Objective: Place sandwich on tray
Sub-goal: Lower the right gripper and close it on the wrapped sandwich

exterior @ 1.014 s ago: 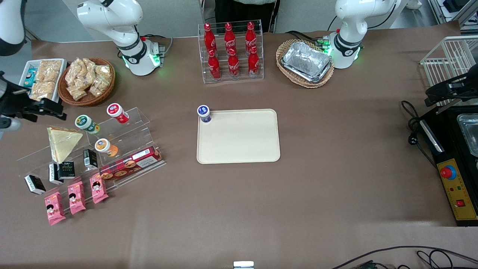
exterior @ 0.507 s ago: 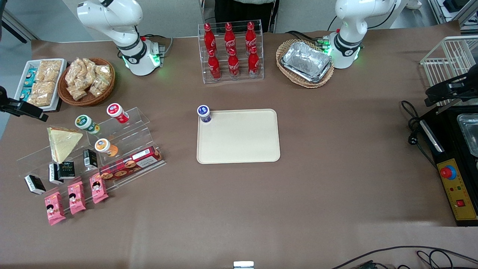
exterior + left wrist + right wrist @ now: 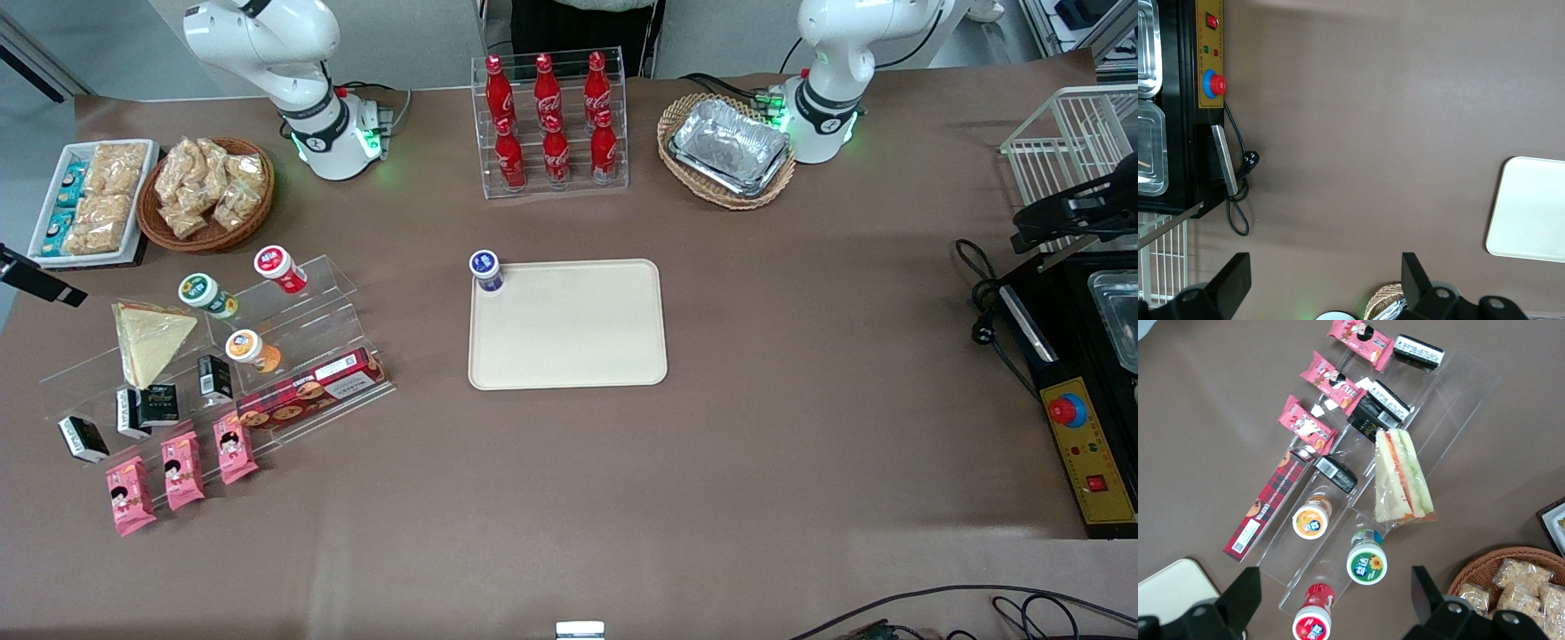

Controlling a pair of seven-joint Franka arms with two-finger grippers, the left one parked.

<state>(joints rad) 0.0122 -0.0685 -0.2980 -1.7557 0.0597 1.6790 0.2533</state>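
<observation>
The sandwich, a clear-wrapped wedge with a red and green filling stripe, lies on the upper step of a clear acrylic stand toward the working arm's end of the table. The cream tray lies flat at the table's middle, well apart from the sandwich. My gripper hangs high above the stand, open and holding nothing. Below its spread jaws are a red-capped cup and a green-capped cup. In the front view only a dark part of it shows at the frame's edge.
A blue-capped cup stands on the tray's corner nearest the cola rack. The stand also holds an orange-capped cup, a biscuit box, black cartons and pink packets. A snack basket and white snack tray sit nearby.
My gripper has pulled back from above the snack tray and sandwich toward the frame's edge, so it has nearly left the front view. The sandwich and tray have not moved.
</observation>
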